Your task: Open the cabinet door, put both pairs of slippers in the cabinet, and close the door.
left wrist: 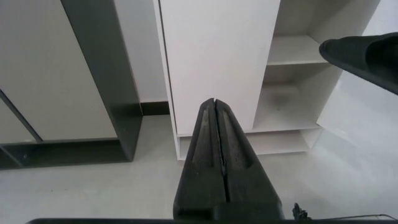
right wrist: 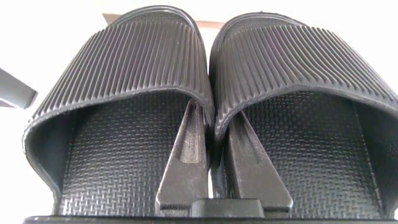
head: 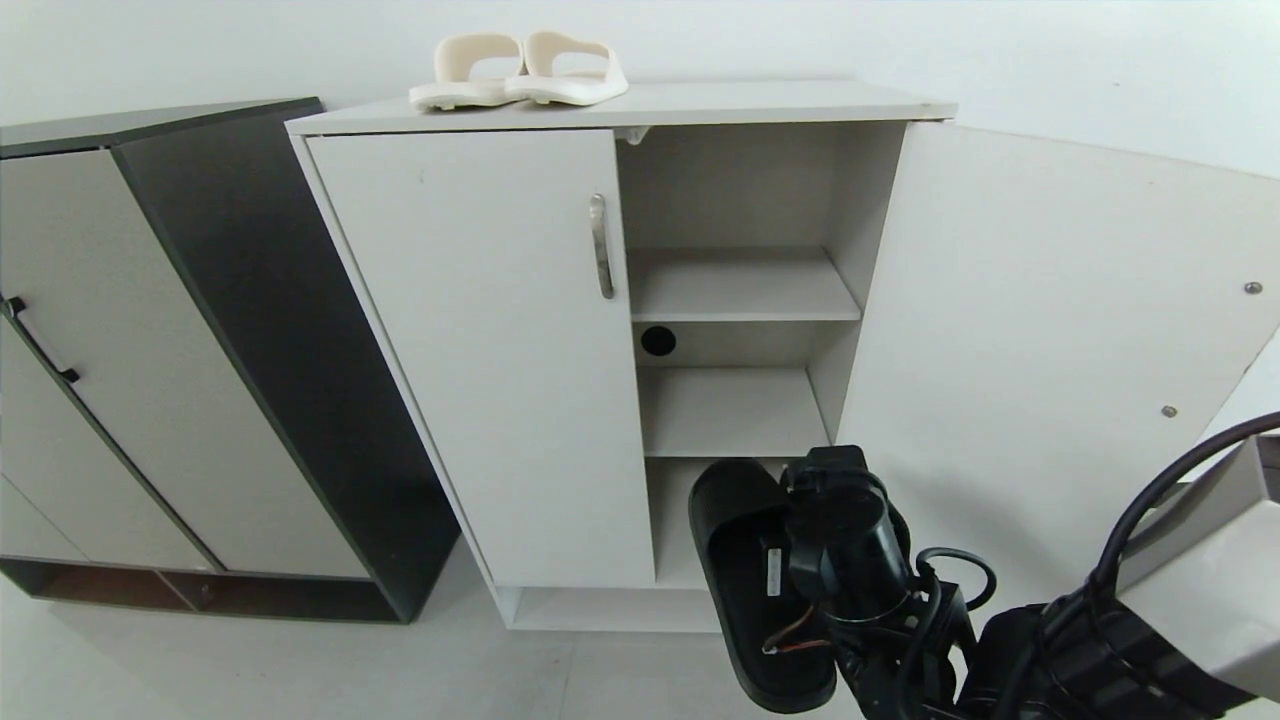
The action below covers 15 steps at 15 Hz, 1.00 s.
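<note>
The white cabinet [head: 620,105] has its right door [head: 1050,330] swung open and its left door [head: 480,350] closed, showing bare shelves [head: 735,290]. A cream pair of slippers [head: 520,70] lies on the cabinet top. My right gripper [right wrist: 214,134] is shut on the black pair of slippers [right wrist: 211,93], one finger inside each strap, pinching the inner edges together. It holds the black pair of slippers [head: 755,575] in front of the open lower compartment. My left gripper [left wrist: 216,124] is shut on nothing, low before the cabinet's closed door.
A grey and dark cabinet [head: 150,350] stands to the left of the white one. Pale floor [head: 300,670] lies in front of both. A white wall [head: 1100,50] is behind.
</note>
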Tool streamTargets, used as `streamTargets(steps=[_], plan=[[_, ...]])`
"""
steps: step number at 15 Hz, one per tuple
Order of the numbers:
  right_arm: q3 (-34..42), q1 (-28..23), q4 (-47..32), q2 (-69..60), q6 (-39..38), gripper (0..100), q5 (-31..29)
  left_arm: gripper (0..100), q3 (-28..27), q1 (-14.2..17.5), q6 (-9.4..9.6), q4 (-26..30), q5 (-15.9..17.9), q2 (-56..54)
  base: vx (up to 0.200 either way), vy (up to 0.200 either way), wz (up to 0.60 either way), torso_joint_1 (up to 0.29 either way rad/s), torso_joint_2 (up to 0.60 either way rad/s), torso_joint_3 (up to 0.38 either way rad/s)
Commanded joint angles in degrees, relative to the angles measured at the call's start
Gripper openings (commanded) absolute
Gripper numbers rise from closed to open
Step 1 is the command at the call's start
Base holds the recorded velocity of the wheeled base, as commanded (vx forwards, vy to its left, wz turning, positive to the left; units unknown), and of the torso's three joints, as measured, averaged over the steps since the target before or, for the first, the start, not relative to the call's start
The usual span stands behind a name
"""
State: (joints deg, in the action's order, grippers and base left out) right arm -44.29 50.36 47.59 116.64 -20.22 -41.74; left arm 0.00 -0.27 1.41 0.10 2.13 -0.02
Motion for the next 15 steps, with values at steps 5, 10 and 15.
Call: streamTargets(steps=[5, 10, 15], plan=[[-0.27, 0.0, 0.04, 0.78, -0.17, 0, 0.08, 0, 0.0, 0.0, -0.01, -0.01, 0.06, 0.11, 0.0, 0.0, 0.0, 0.001, 0.0, -0.178], [-0.36, -0.17, 2.24, 1.13, 0.01, 0, -0.18, 0, 0.0, 0.0, 0.08, 0.08, 0.06, 0.11, 0.0, 0.0, 0.0, 0.001, 0.0, -0.199], [5.09, 1.41, 25.97, 1.57, 11.7, 0, -0.1, 0, 0.0, 0.0, 0.08, 0.08, 0.06, 0.11, 0.0, 0.0, 0.0, 0.003, 0.0, -0.198]])
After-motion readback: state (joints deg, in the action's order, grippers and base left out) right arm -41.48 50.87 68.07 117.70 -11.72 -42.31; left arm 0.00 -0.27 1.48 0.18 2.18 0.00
